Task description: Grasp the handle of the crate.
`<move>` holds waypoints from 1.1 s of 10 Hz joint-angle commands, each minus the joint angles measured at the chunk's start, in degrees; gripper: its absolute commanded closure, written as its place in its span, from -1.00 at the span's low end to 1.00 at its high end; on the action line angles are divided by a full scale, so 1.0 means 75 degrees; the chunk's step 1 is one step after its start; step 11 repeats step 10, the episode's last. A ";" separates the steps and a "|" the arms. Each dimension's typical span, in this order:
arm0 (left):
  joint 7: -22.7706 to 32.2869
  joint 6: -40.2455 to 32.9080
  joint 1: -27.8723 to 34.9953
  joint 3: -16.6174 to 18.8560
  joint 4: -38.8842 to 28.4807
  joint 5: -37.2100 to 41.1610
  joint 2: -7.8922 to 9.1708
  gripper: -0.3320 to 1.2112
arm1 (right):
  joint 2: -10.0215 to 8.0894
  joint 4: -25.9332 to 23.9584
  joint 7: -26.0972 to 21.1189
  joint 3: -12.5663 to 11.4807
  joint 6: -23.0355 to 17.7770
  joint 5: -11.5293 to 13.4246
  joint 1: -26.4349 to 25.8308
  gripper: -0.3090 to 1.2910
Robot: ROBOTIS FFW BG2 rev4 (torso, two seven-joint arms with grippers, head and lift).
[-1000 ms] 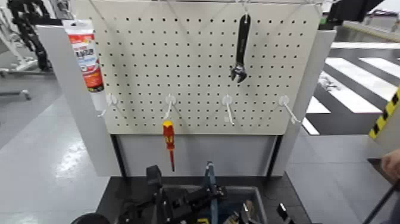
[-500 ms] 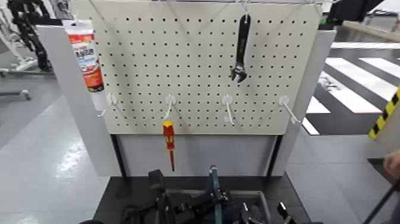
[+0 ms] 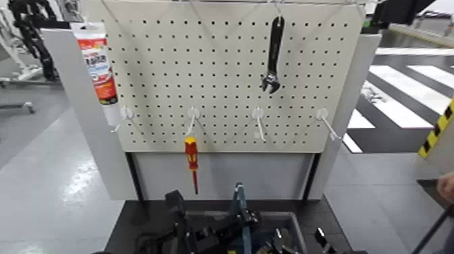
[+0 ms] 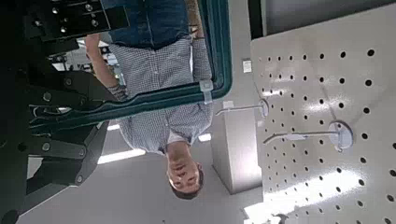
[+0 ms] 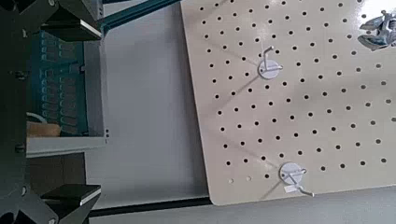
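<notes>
Head view: the crate is seen at the bottom edge of the picture, low in front of the white pegboard, with its handle standing upright from its middle. The handle is a thin blue-grey bar, narrow and tall, and the crate a dark grey-blue tote with a dark rim. The left gripper is placed right at the handle, with its fingers closed on the bar, though dark mechanism crowds that spot. The right gripper is seen low beside the crate, and its fingers are wide open.

In the left wrist view a teal bar is seen close to the camera, and a person beyond it. On the pegboard a red-and-yellow screwdriver and a black wrench hang from hooks, well above the crate and apart from the grasp.
</notes>
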 commanded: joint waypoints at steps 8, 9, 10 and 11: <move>-0.0008 0.0004 0.0133 0.0167 -0.0035 0.0002 -0.0122 0.97 | -0.0010 -0.0065 -0.0052 -0.0004 0.0037 0.0261 0.0014 -0.43; -0.0008 0.0015 0.0133 0.0167 -0.0035 0.0002 -0.0133 0.97 | -0.0010 -0.0088 -0.0052 -0.0004 0.0049 0.0331 0.0014 -0.43; -0.0008 0.0015 0.0133 0.0167 -0.0035 0.0002 -0.0133 0.97 | -0.0010 -0.0112 -0.0052 -0.0016 0.0119 0.0378 0.0014 -0.43; -0.0008 0.0015 0.0133 0.0167 -0.0035 0.0002 -0.0133 0.97 | -0.0010 -0.0112 -0.0052 -0.0016 0.0119 0.0378 0.0014 -0.43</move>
